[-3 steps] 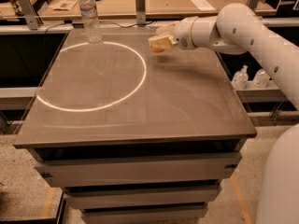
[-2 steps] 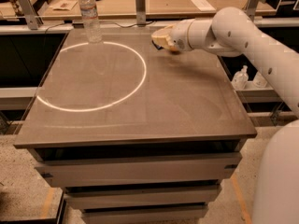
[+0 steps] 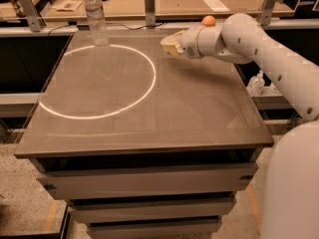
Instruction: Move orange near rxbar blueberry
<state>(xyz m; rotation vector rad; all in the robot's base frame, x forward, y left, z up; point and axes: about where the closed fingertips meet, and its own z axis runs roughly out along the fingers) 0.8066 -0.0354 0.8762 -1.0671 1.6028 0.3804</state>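
Note:
My gripper (image 3: 171,44) hovers low over the far middle part of the grey table (image 3: 149,113), at the right rim of the white light ring (image 3: 99,83). It points left at the end of the white arm (image 3: 259,44). A small round orange shape (image 3: 208,20) peeks over the top of the wrist. It is the orange fruit behind the arm. The dark blue rxbar blueberry is not in view. It may be hidden behind the gripper or arm.
A clear plastic water bottle (image 3: 94,15) stands at the table's far left edge. A wooden bench (image 3: 169,1) with papers and metal posts runs behind the table. My white base (image 3: 294,183) fills the lower right.
The gripper has hardly moved, shifting slightly toward the far edge and back. The small orange shape above the wrist was partly hidden beneath the gripper earlier.

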